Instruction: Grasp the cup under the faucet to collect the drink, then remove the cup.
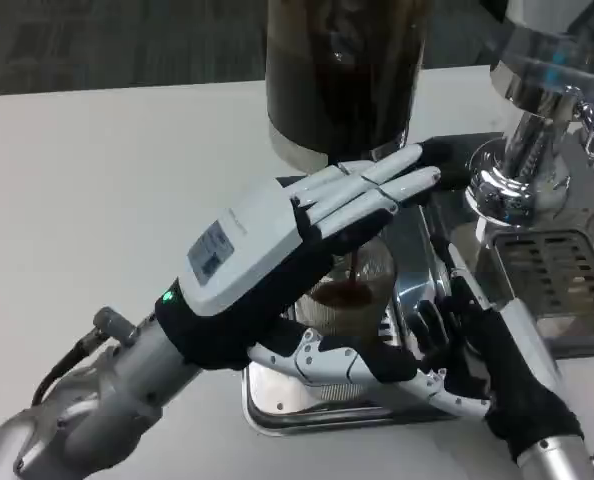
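Two robot hands attend the filling: the left robot hand [277, 255] is up at the faucet, above the cup [352, 290], while the right robot hand [482, 350], fingers loosely spread and holding nothing, waits beside the drip tray [277, 405], and removal should wait until the stream stops.

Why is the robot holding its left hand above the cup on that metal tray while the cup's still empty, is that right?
Not quite: the cup isn't empty. The head view shows dark drink pooled inside it, with a thin stream running in from above. The rest holds: the left hand is above the cup, which sits on the metal tray.
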{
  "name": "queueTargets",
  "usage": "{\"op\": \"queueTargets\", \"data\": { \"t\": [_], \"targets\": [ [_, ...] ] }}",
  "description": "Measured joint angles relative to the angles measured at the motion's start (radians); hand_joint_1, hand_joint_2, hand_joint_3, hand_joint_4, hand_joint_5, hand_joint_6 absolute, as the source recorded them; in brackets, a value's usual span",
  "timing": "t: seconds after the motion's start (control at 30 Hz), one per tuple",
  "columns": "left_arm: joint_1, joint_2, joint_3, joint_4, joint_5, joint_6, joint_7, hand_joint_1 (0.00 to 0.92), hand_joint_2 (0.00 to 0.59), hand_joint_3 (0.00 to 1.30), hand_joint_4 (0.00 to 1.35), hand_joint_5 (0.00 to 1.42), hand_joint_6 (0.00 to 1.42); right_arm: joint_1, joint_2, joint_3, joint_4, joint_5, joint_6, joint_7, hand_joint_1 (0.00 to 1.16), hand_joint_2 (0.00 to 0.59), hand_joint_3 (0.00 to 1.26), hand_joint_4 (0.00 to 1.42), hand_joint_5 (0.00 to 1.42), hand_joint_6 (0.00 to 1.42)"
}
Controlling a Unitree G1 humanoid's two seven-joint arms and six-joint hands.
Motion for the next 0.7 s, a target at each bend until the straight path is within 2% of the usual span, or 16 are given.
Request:
{"op": "queueTargets", "data": {
  "t": [0.37,0.7],
  "targets": [
    [0.000,0.002,0.001,0.001,-0.003,0.005,0.000,0.000,0.167,0.17,0.03,0.31,0.25,-0.058,0.002,-0.010,0.037,0.004,0.012,0.042,0.67,0.178,0.00,0.00,0.00,0.14],
    [0.003,0.007,0.006,0.000,-0.004,0.008,0.001,0.000,0.170,0.17,0.03,0.31,0.25,-0.099,0.016,-0.011,0.076,0.005,0.013,0.054,0.66,0.184,0.00,0.00,0.00,0.13]
  ]
}}
